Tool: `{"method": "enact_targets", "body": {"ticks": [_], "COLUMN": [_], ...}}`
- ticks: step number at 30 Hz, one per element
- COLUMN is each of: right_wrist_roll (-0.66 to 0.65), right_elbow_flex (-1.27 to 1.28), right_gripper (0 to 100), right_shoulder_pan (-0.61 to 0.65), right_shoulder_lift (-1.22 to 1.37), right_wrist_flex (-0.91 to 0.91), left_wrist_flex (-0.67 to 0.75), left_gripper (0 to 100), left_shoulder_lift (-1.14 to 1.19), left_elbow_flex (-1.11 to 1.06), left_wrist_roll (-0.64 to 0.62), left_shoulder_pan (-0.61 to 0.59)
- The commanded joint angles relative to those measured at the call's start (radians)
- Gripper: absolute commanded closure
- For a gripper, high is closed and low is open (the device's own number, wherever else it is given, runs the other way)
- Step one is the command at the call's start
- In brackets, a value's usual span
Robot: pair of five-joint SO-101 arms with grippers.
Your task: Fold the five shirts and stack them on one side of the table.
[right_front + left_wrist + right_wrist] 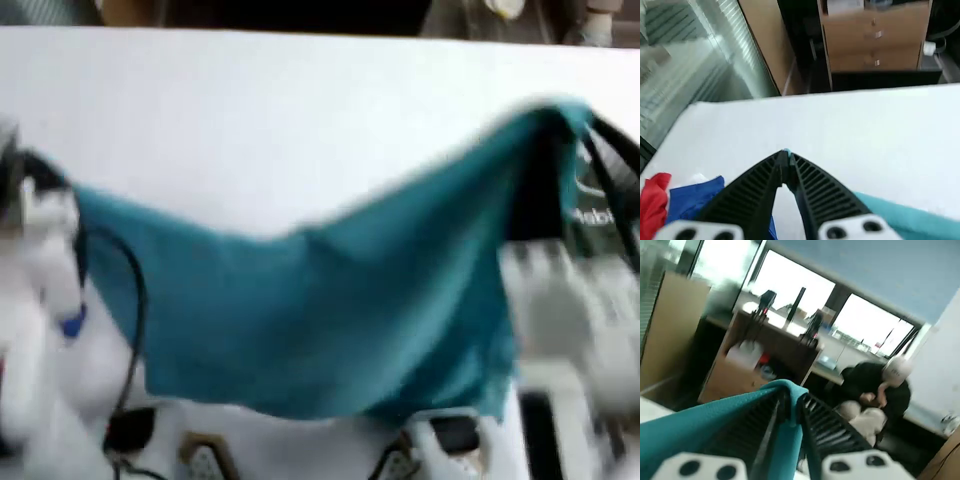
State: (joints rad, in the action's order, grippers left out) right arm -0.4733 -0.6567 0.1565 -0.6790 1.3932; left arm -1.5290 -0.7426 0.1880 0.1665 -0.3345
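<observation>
A teal shirt (330, 310) hangs spread in the air above the white table (300, 110), held up at two corners. My left gripper (784, 159) is shut on one corner, a sliver of teal showing at its tips, and the shirt (905, 215) trails off beside it. In the high view this arm is at the left (40, 200). My right gripper (788, 392) is shut on the other corner, raised higher, with the teal shirt (695, 427) draped over its fingers. That corner is at the upper right of the high view (560, 115).
A red and a blue garment (670, 200) lie bunched on the table near the left arm. The arm bases and cables (130, 420) stand along the near edge. Beyond the table's far edge are wooden drawers (875, 35) and a glass wall.
</observation>
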Motion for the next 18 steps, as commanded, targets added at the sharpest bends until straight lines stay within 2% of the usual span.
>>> {"method": "enact_targets", "body": {"ticks": [1,9,18], "right_wrist_roll": [0.000,-0.006,-0.009], "right_elbow_flex": [0.087,0.267,0.267], "right_gripper": [97.8,97.8,97.8], "right_shoulder_pan": [0.008,0.005,0.002], "right_shoulder_lift": [0.130,0.378,0.650], "right_wrist_flex": [-0.096,-0.357,-0.506], "left_wrist_flex": [0.146,0.351,0.364], "left_gripper": [97,97,97], "left_shoulder_lift": [0.101,0.419,0.747], "left_elbow_flex": [-0.077,-0.079,0.216], "left_wrist_roll": [0.008,0.011,0.012], "left_shoulder_pan": [-0.006,-0.003,0.003]}}
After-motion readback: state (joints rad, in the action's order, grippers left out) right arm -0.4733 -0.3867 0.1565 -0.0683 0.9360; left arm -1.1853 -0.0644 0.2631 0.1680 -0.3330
